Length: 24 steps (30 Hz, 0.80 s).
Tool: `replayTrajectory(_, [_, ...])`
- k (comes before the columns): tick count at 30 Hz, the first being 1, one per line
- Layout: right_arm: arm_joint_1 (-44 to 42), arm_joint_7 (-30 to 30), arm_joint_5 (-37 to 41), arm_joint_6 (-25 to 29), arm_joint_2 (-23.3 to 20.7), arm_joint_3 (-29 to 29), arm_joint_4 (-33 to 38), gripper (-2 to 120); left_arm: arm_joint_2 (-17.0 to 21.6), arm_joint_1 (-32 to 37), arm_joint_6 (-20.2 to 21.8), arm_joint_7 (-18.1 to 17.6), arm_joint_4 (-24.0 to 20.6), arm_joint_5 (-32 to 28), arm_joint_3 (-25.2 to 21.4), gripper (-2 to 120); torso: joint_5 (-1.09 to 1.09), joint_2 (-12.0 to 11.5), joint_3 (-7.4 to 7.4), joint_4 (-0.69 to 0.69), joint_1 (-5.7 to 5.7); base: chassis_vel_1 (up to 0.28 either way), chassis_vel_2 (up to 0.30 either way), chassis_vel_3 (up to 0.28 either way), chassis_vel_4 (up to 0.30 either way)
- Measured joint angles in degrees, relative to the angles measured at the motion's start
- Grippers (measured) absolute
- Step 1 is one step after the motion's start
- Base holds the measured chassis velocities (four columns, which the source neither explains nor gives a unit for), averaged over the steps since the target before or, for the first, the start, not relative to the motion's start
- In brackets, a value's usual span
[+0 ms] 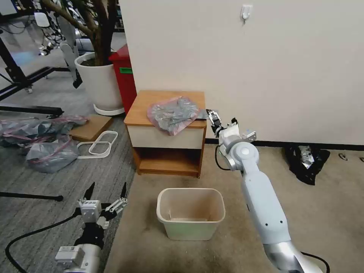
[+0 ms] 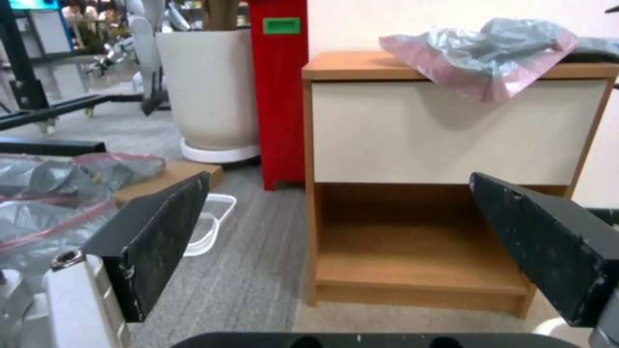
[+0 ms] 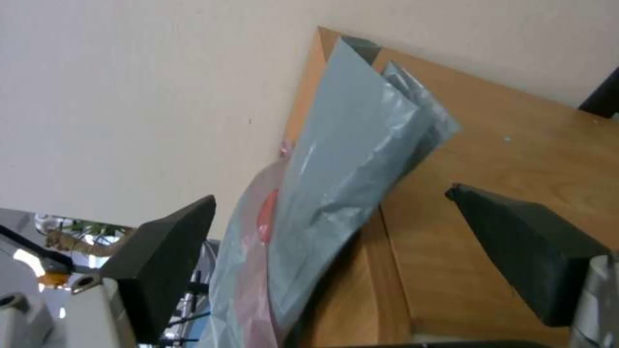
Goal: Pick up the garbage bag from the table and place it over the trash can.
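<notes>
The right gripper (image 1: 211, 115), jaws spread, reaches the right edge of the garbage bag (image 1: 173, 113) on the table (image 1: 142, 110) (left gripper (image 1: 107, 191) gapes, parked near-left)

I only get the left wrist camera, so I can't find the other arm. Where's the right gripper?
Observer: The right gripper is at the table's right edge, beside the garbage bag.
Operator: Has it grabbed the bag?
Observer: No. The gripper is open, with the bag's edge lined up between its fingers.
Operator: Where's the trash can?
Observer: The trash can stands on the floor in front of the table, with no bag over it.
</notes>
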Motion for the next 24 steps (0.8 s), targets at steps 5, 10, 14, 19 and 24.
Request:
replayTrajectory(5, [1.7, -0.6, -1.4, 0.9, 0.7, 0.0, -2.4, 93, 0.1, -0.1, -0.1, -0.1, 0.2, 0.1, -0.4, 100, 0.0, 0.0, 0.0, 0.0, 0.0, 0.0, 0.0, 0.0, 0.0])
replayTrajectory(10, [2.8, -1.1, -2.3, 1.5, 1.4, 0.0, -4.1, 90, 0.3, -0.2, -0.1, -0.1, 0.5, 0.1, -0.6, 100, 0.0, 0.0, 0.0, 0.0, 0.0, 0.0, 0.0, 0.0, 0.0])
replayTrajectory(14, [3.2, -1.4, -3.4, 1.9, 1.9, 0.1, -4.8, 81, 0.4, -0.3, -0.2, -0.1, 0.8, 0.3, -0.7, 100, 0.0, 0.0, -0.01, 0.0, 0.0, 0.0, 0.0, 0.0, 0.0])
replayTrajectory(19, [3.6, -2.0, -4.6, 2.6, 2.1, 0.1, -6.0, 64, 0.5, -0.3, -0.2, -0.1, 0.8, 0.4, -0.7, 100, 0.0, 0.0, 0.0, 0.0, 0.0, 0.0, 0.0, 0.0, 0.0])
replayTrajectory(24, [3.8, -2.3, -5.1, 2.9, 2.4, 0.3, -6.4, 43, 0.6, -0.3, -0.3, -0.1, 0.9, 0.7, -0.8, 100, 0.0, 0.0, -0.01, 0.0, 0.0, 0.0, 0.0, 0.0, 0.0])
